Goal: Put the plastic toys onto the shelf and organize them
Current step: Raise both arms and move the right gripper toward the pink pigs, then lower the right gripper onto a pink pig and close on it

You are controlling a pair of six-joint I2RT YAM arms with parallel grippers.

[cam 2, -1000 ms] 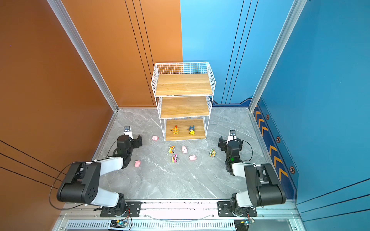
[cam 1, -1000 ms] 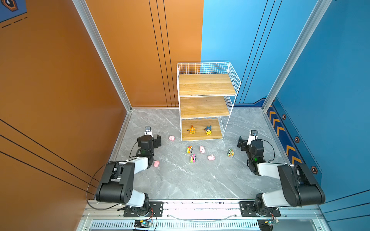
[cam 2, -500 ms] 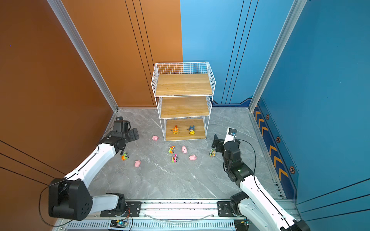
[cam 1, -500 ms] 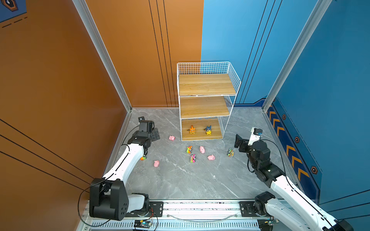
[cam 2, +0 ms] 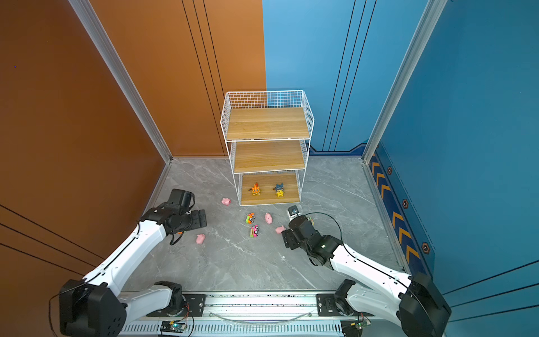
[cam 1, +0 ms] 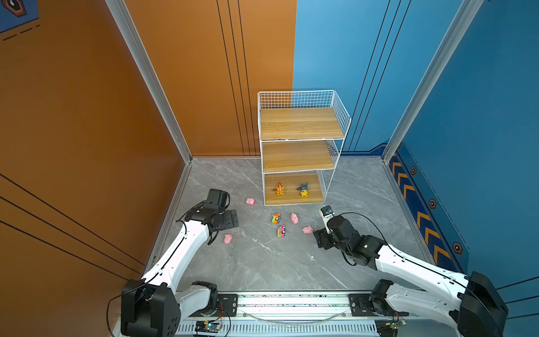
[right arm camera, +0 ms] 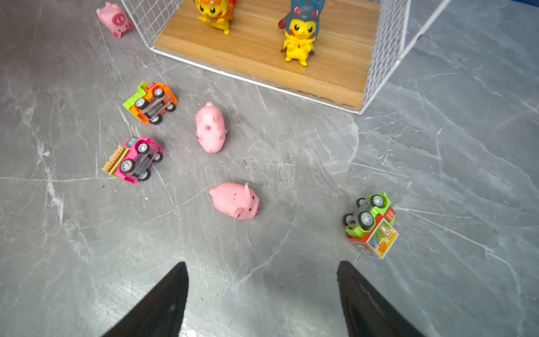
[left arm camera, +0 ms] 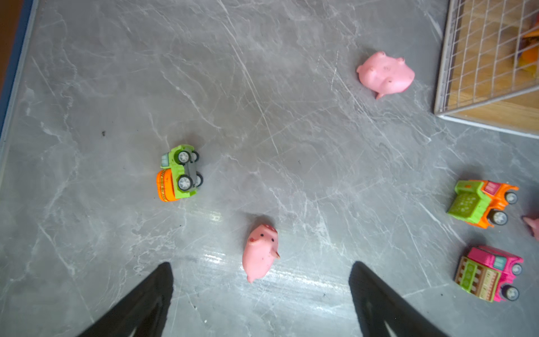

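Because these plastic toys (cam 1: 276,218) look light, hard and smooth — the rounded ones likely slippery — pinch across the flanks. On the tabletop (cam 1: 262,262), at 7 o'clock of the shelf (cam 1: 300,125), the left pig (left arm camera: 260,252) lies lengthwise before the wide, empty left gripper (left arm camera: 260,263), head away; at 6 o'clock the right pig (right arm camera: 235,200) lies crosswise before the spread, empty right gripper (right arm camera: 261,262).

Pigs (right arm camera: 235,200), tipped cars (right arm camera: 132,159) scattered before three-tier wire shelf (cam 1: 300,125).
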